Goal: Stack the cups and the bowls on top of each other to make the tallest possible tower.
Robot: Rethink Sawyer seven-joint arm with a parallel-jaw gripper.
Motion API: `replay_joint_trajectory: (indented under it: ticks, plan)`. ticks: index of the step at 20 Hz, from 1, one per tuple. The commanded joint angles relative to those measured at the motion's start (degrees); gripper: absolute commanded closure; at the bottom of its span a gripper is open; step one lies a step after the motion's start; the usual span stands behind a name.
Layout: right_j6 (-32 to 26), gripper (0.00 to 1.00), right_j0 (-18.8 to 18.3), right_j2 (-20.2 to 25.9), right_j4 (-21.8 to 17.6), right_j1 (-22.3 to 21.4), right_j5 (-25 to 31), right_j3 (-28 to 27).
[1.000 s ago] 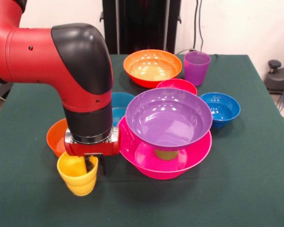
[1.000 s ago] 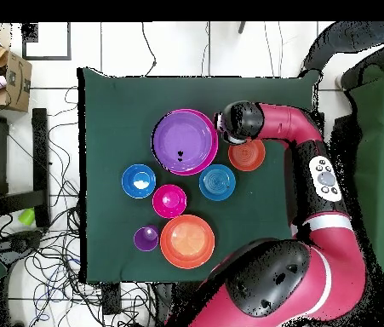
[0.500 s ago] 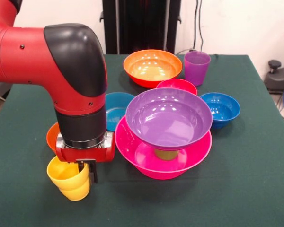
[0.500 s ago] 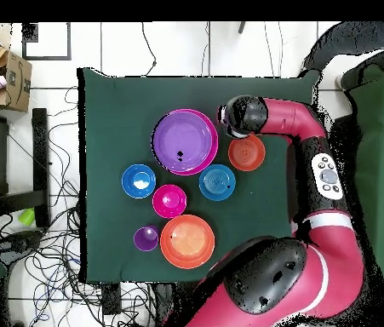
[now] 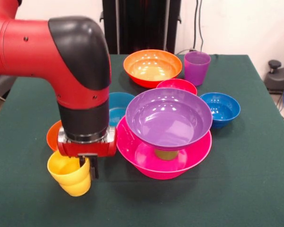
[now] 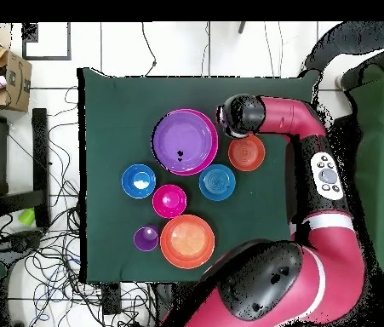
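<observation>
The yellow cup (image 5: pixel 70 173) is pinched by its rim in the hand (image 5: pixel 87 163) — one finger inside, mouth up, a bit tilted, and seemingly held just off the table (image 5: pixel 246 189) at the near left in the front view. The tower (image 5: pixel 166 135) lies to its right: purple bowl (image 5: pixel 169 118) perched on a hidden cup inside the pink bowl (image 5: pixel 180 163). So the cup would have to be carried right and well up to clear that purple rim. The small orange bowl (image 5: pixel 53 135) sits close behind the hand — not much room there, but plenty of bare table near the front edge.
</observation>
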Motion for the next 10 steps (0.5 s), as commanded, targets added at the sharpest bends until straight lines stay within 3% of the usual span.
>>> replay_joint_trajectory:
  ticks: [1,10]
  plan:
    - [-1.0,1.0,2.9,-4.1,1.5,-11.0,10.9,7.2]
    - [-1.2,1.0,2.9,-5.5,2.5,-15.6,13.2,11.0]
